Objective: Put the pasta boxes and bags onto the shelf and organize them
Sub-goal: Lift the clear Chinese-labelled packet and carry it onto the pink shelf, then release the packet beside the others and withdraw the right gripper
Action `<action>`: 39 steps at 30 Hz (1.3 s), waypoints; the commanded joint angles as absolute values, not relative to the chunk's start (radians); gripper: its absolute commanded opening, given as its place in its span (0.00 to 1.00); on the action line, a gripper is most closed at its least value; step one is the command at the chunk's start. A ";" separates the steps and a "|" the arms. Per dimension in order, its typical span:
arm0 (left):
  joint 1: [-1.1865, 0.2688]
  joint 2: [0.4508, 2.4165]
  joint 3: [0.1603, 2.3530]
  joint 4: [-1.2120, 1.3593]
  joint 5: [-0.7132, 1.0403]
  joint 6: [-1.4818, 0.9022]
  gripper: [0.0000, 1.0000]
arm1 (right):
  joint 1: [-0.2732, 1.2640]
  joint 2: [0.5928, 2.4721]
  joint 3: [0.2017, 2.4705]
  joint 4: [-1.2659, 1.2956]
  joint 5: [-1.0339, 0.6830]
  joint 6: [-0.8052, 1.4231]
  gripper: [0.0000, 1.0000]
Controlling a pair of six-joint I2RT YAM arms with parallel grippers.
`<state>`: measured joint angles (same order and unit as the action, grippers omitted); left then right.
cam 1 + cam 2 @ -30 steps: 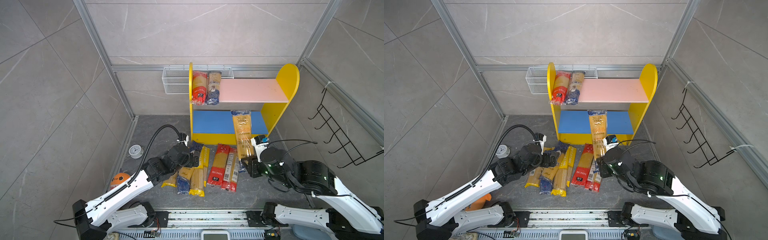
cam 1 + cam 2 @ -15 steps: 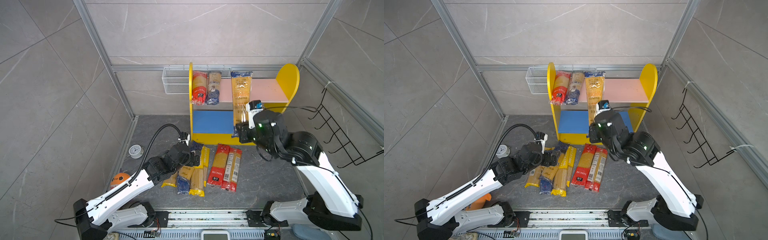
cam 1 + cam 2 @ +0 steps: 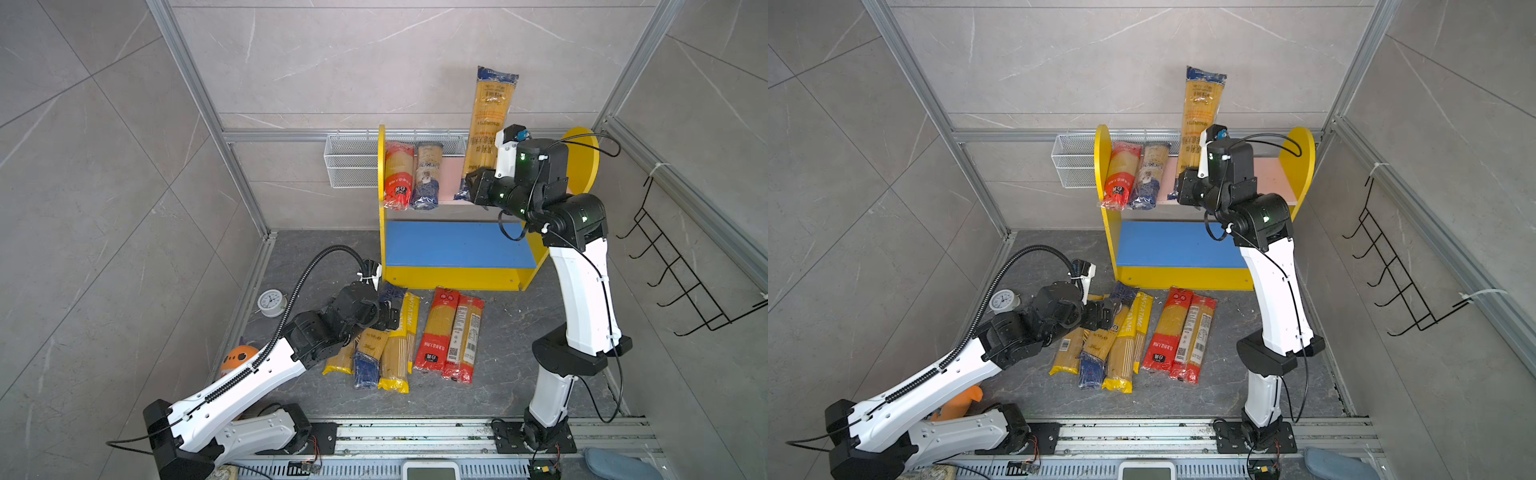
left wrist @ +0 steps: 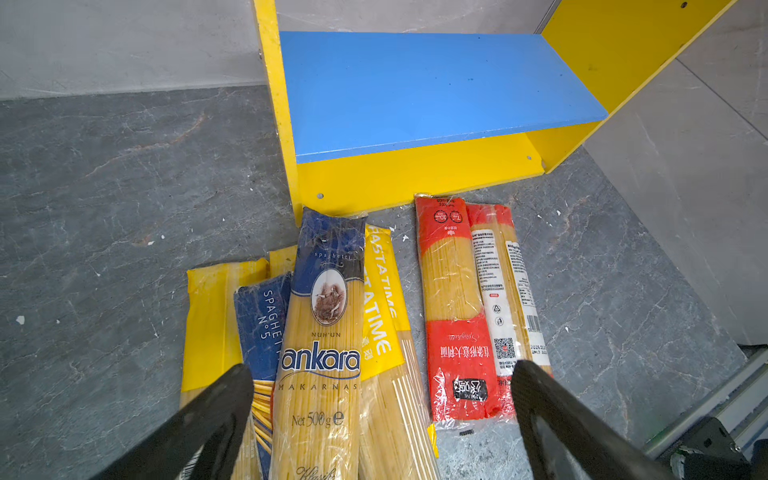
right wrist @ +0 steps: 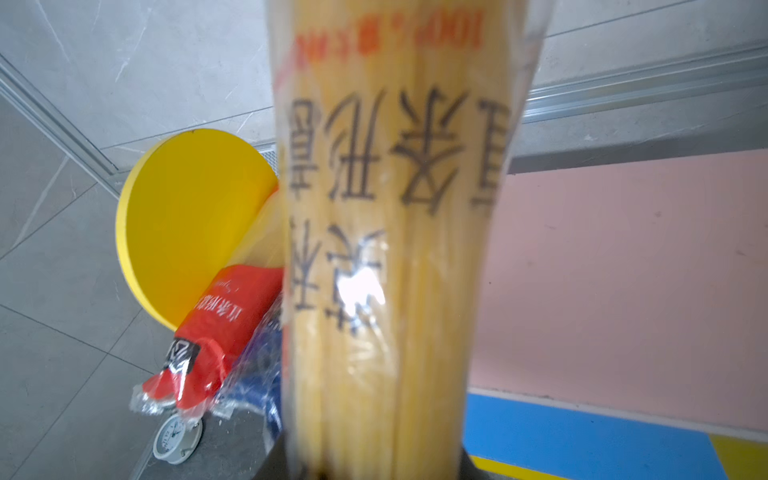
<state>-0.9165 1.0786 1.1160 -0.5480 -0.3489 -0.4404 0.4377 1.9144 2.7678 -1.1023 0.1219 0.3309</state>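
Right gripper [image 3: 478, 188] clamps blue-ended pack [image 3: 491, 112], lifted off floor [image 3: 519, 332]; pink board [image 3: 1266, 178] just ahead, placement next. Left gripper [image 3: 390, 316] wide open, empty.

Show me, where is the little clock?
The small white alarm clock sits on the dark floor in both top views, left of the yellow shelf, right beside the left arm's black cable hose.

Upper board [image 3: 1271, 183] of shelf [image 3: 453, 276]: two packs [image 3: 399, 174] lie at left end, third pack [image 3: 490, 124] upright to their right. Floor [image 3: 519, 332] before shelf: row of packs [image 3: 438, 328] lies there, clock [image 3: 271, 300] to their left.
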 commanded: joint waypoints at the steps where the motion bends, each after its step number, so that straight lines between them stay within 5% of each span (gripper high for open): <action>1: -0.921 1.044 1.157 -0.561 -0.390 -0.407 1.00 | 0.399 1.950 2.768 -0.957 -0.018 0.388 0.00; 15: -0.920 1.093 1.173 -0.545 -0.415 -0.376 1.00 | 0.371 2.049 2.786 -0.930 -0.127 0.451 0.00; 18: -0.920 1.103 1.181 -0.550 -0.414 -0.374 1.00 | 0.368 2.048 2.768 -0.929 -0.128 0.458 0.15; 22: -0.919 1.096 1.175 -0.552 -0.414 -0.380 1.00 | 0.368 2.038 2.731 -0.912 -0.123 0.460 0.53; 26: -0.920 1.082 1.163 -0.556 -0.421 -0.390 1.00 | 0.367 2.037 2.724 -0.911 -0.117 0.454 0.73; 39: -0.920 1.047 1.137 -0.566 -0.423 -0.411 1.00 | 0.368 1.887 2.555 -0.885 -0.057 0.400 0.82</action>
<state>-0.9165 1.0725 1.1343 -0.5556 -0.4072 -0.4019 0.3653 1.9789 2.5999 -0.9337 -0.0860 0.4366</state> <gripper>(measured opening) 0.997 0.840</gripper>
